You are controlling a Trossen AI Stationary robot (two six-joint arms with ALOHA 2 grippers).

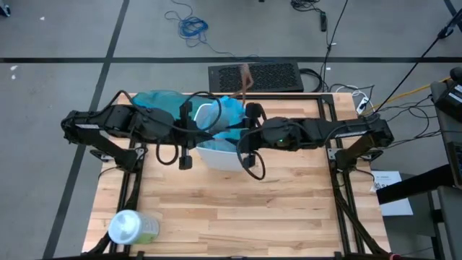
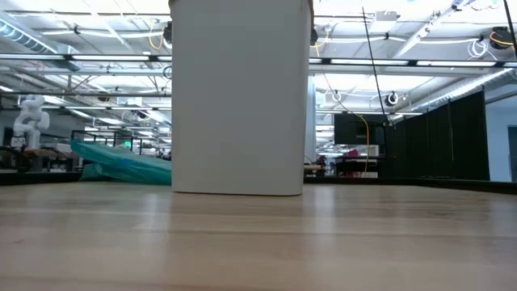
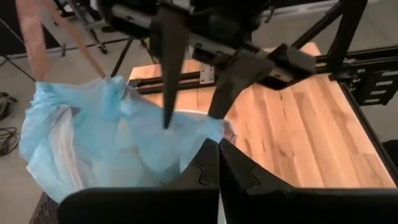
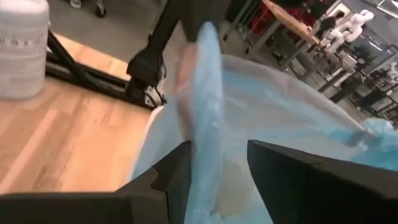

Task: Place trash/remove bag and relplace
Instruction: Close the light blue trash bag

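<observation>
Near the table's (image 1: pixel 289 209) front left corner a pale-green container (image 1: pixel 130 227) with a white lid lies alone, well apart from the work. Farther back, at mid-table, stands the white bin (image 1: pixel 216 155), upright. Its inside is hidden in every view, so I cannot tell whether any trash is in it, and no trash shows on the table either. Both arms meet over the bin's front part, where the light-blue bag (image 1: pixel 227 112) is bunched, partly in the bin's mouth and partly spilling past it. The left gripper (image 3: pixel 218 149) comes in from the left with its fingers closed. The bag's edge runs right into their tips, so it seems pinched there. The right gripper (image 4: pixel 217 146) faces it from the right with its fingers apart, a fold of the film standing between them but not clamped. The bag's mouth thus lies stretched roughly left to right between the two claws, each about equally near it, with the bin below them. The coming move likely depends on the right claw closing on that fold. Behind the left arm, at the table's far edge, lies a darker teal bag (image 1: pixel 155 101).
</observation>
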